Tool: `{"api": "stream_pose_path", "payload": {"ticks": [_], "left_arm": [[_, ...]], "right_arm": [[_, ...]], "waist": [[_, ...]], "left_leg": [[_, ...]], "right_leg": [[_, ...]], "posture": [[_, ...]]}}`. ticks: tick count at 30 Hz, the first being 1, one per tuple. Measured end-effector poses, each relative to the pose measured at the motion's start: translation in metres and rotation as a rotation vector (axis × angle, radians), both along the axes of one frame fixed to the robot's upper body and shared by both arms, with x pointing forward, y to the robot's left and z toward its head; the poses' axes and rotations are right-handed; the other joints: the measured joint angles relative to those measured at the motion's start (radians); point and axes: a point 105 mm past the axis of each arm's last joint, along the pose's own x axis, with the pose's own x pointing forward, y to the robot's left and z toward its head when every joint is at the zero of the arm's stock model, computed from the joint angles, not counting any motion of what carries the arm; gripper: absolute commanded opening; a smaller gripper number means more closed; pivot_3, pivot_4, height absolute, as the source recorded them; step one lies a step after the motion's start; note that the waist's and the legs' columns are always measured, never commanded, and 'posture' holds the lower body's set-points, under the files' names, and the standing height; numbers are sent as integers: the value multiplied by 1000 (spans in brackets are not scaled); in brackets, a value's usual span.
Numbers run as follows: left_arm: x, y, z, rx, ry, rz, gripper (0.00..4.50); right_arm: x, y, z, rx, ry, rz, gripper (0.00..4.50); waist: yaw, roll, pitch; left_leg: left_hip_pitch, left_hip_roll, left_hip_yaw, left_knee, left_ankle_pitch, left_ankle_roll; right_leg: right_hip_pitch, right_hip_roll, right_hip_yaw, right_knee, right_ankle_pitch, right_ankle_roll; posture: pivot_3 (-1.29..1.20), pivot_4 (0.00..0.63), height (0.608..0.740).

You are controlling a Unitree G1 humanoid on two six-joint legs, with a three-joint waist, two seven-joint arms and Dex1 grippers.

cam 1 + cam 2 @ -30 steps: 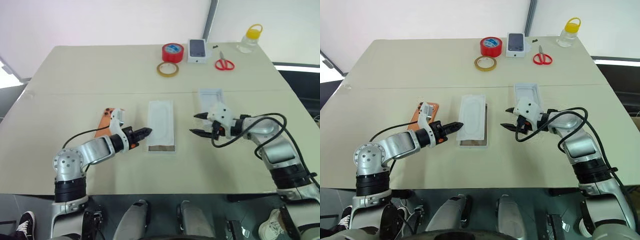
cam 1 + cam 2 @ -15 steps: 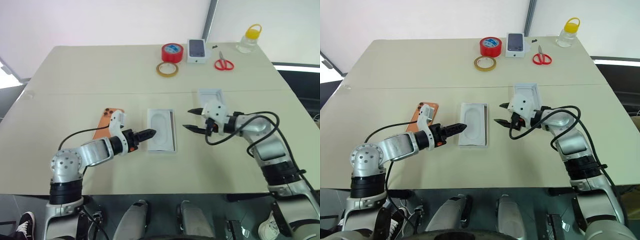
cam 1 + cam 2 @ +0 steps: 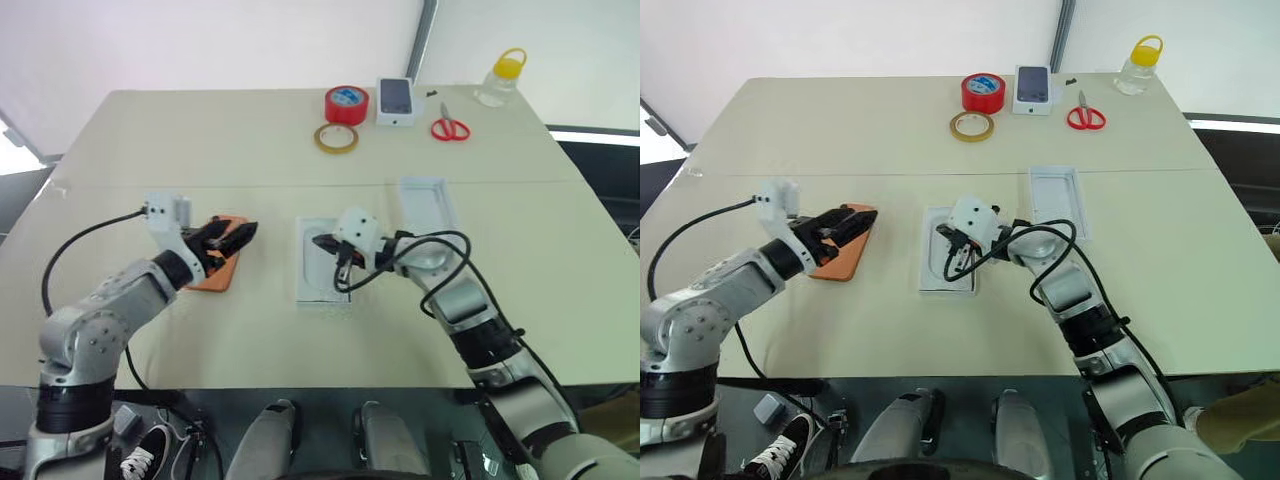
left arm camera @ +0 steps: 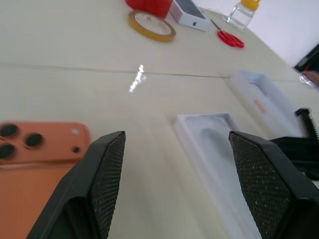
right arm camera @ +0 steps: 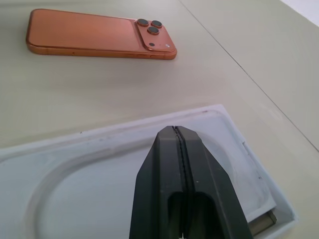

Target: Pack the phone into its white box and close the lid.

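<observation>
Nearest, on the counter [image 3: 300, 350], the left gripper [image 3: 232, 237] hangs just over the phone [image 3: 845, 258]; its jaws stand wide apart, nothing between them. Phone lies flat, orange back up, camera bump toward the far end, a short way left of the white box.

Beside it, mid-counter: the white box [image 3: 930, 283], open, long axis running away from the robot. A flat white card insert [image 5: 89, 189] with a rounded outline lies inside it. The right gripper [image 3: 328, 244] sits over the far half of the box, jaws pressed fully together and empty. The right wrist view has the fingertips [image 5: 174, 137] just above the insert; contact cannot be told.

Right of the box and a little farther: the lid [image 3: 428, 208], lying inside-up, raised rim showing, well clear of the box. Right arm's black cable loops across its near end.

Far edge of the counter, left to right: yellowish tape ring [image 3: 335, 139], red tape roll [image 3: 345, 105], small white carton [image 3: 396, 103] with a dark phone picture on top, red-handled scissors [image 3: 449, 127], clear bottle with a yellow cap [image 3: 499, 78].
</observation>
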Motion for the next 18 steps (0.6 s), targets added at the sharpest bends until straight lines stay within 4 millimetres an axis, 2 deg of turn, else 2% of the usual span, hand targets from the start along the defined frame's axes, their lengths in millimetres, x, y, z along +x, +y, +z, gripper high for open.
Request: {"api": "stream_pose_path", "payload": {"ticks": [7, 18], "left_arm": [[-6, 10, -7, 74, -71, 0, 3495], [-5, 4, -11, 69, -86, -12, 3495]], "right_arm": [[-1, -6, -28, -203, 20, -14, 26], [-6, -20, -22, -328, 31, 2, 26]], "waist": [[4, 0, 0], [2, 0, 0]], "left_leg": [[0, 0, -1, -2, -1, 1], [0, 0, -1, -3, -1, 2]], "right_leg": [[-1, 0, -1, 0, 0, -1], [-1, 0, -1, 0, 1, -1]], "posture": [[0, 150, 740], [0, 150, 740]]}}
